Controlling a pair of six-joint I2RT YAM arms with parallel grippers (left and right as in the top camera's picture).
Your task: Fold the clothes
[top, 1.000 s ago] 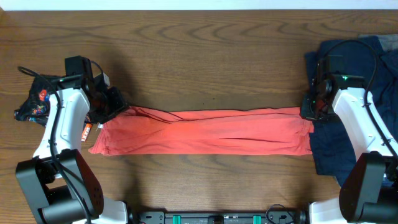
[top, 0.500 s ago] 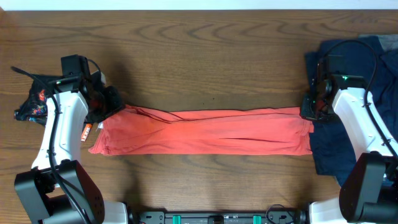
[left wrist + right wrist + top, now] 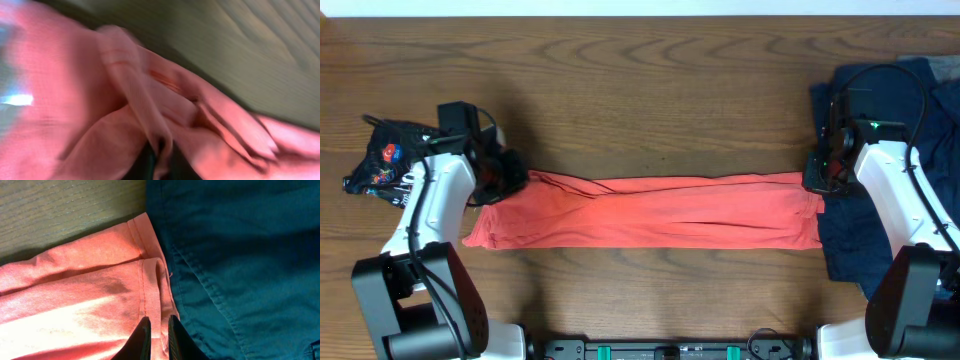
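You have the shirt (image 3: 650, 212) stretched along the desk (image 3: 650, 90): left pincer (image 3: 510, 180) clamped on one end, right pincer (image 3: 817, 178) shut and empty above the opposite hem.

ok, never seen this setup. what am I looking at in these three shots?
Two robot arms at a wooden table. The wide picture looks down from above; the two close-ups come from a camera on each wrist. A red shirt, folded into a long strip, lies between the arms. The left fingers pinch one end, the right fingers hover shut and empty over the other hem. Dark navy clothes lie beside the right end; a small black printed garment sits at the far left. The left close-up is blurred.
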